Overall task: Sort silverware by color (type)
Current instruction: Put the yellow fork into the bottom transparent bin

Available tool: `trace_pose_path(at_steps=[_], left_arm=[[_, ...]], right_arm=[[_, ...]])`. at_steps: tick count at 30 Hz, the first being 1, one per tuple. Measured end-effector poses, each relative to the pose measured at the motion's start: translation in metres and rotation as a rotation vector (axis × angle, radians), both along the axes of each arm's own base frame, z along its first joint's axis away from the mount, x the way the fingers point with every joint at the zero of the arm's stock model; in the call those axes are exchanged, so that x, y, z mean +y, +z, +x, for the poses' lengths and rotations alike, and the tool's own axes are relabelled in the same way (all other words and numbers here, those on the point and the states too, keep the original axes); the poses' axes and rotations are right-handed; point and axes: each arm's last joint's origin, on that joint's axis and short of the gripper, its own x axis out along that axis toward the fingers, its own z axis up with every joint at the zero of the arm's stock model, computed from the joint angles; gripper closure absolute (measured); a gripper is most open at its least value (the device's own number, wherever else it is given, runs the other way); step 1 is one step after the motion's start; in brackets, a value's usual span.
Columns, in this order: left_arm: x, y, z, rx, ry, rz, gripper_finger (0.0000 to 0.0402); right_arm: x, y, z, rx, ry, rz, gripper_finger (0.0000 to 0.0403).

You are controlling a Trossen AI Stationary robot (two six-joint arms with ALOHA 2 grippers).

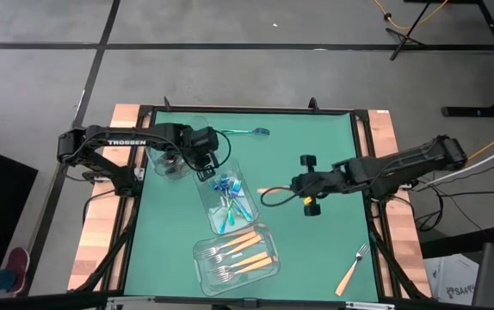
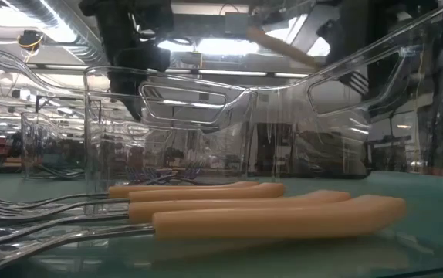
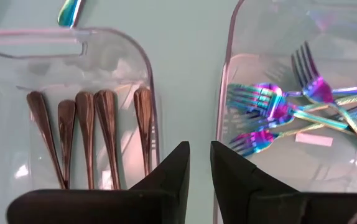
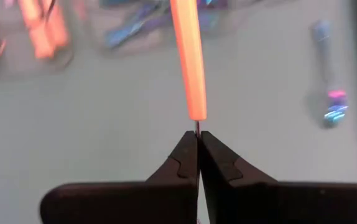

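Reaching in from the table's right side, the right gripper [image 4: 197,134] is clamped on the metal end of an orange-handled utensil [image 4: 188,59], carried above the green table [image 1: 316,250]. The left gripper [image 3: 199,163] hovers slightly parted, holding nothing, between two clear containers — one [image 3: 142,53] with five copper-brown utensils [image 3: 94,134], one [image 3: 228,74] with iridescent forks [image 3: 290,112]. A third container [image 1: 202,258] holds orange-handled forks [image 1: 243,254]. Two pieces lie loose — an orange-handled fork [image 1: 353,269] near the front right corner, an iridescent piece [image 1: 245,131] at the far edge.
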Motion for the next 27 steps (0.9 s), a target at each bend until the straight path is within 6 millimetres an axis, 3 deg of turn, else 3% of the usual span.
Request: trace_pose_path(at_steps=[11,19,27], left_arm=[[0.002,0.004,0.008,-0.094,-0.001,0.024,0.0343],[0.000,0.010,0.020,-0.208,-0.053,0.061,0.0343],[-0.008,0.025,0.040,-0.436,-0.151,0.153,0.0343]], right_arm=[[-0.011,0.032,0.001,-0.278,-0.056,-0.077,0.0403],[-0.047,0.042,0.012,-0.397,-0.153,-0.058,0.0403],[-0.076,0.058,0.021,-0.585,-0.097,0.059,0.0403]])
